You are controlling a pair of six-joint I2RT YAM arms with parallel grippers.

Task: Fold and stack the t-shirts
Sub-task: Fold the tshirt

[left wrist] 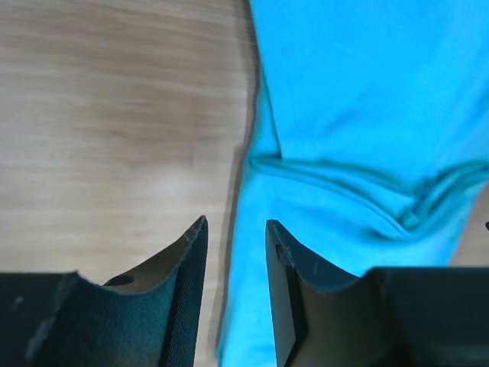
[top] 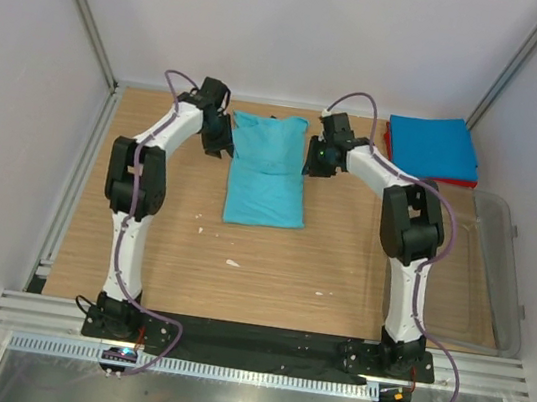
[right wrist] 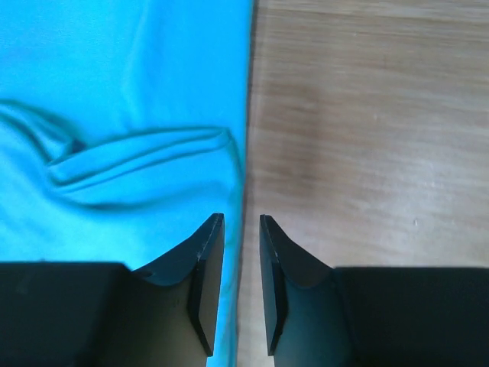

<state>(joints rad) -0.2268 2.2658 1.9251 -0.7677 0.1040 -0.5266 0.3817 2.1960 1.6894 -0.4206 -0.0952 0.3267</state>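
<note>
A turquoise t-shirt [top: 268, 171] lies folded into a long strip at the far middle of the wooden table. At its left edge, near the top, my left gripper [top: 219, 138] stands open, and the shirt [left wrist: 359, 115] shows its left border in the gap of the gripper [left wrist: 235, 228]. My right gripper [top: 315, 158] is open at the opposite edge. There the gripper [right wrist: 240, 220] straddles the right border of the shirt [right wrist: 122, 92]. A brighter blue folded t-shirt [top: 431, 144] rests on a red folded one [top: 444, 179] at the far right.
A clear plastic tub [top: 498, 286] sits along the table's right side. Small white specks [top: 231, 262] lie on the wood [top: 268, 272] in front of the shirt. Metal frame posts and white walls enclose the table.
</note>
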